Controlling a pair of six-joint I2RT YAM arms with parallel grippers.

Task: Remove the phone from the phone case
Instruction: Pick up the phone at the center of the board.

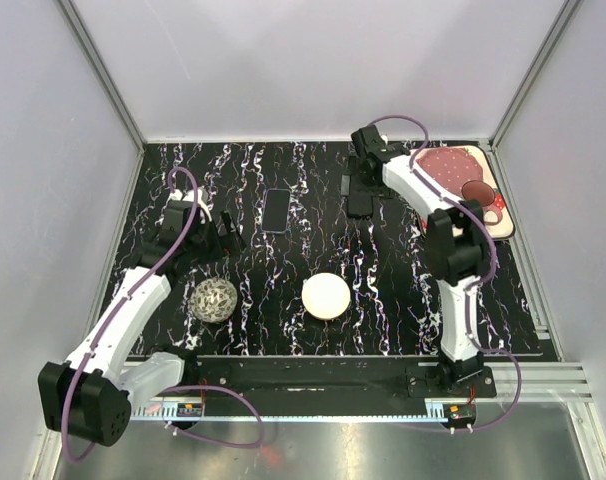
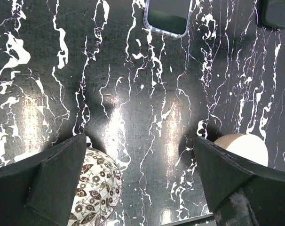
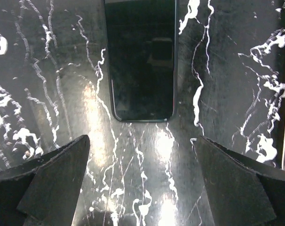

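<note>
A bare black phone [image 3: 141,61] lies flat on the black marbled table [image 1: 383,270], just beyond my right gripper [image 3: 141,140]. That gripper is open and holds nothing. In the top view the phone [image 1: 359,205] sits at the back centre, right under the right gripper [image 1: 360,183]. A phone case [image 1: 276,210] with a clear rim lies flat to its left, apart from it. The left wrist view shows the case [image 2: 167,16] at the top edge, well ahead of my left gripper [image 2: 138,141]. That gripper [image 1: 230,234] is open and empty. I cannot tell what the case holds.
A brown-patterned white disc [image 1: 215,299] sits near my left arm and shows under the left finger [image 2: 93,188]. A cream round disc [image 1: 326,296] lies mid-table, also behind the other finger [image 2: 243,146]. A pink board [image 1: 453,165] with red items is at the back right.
</note>
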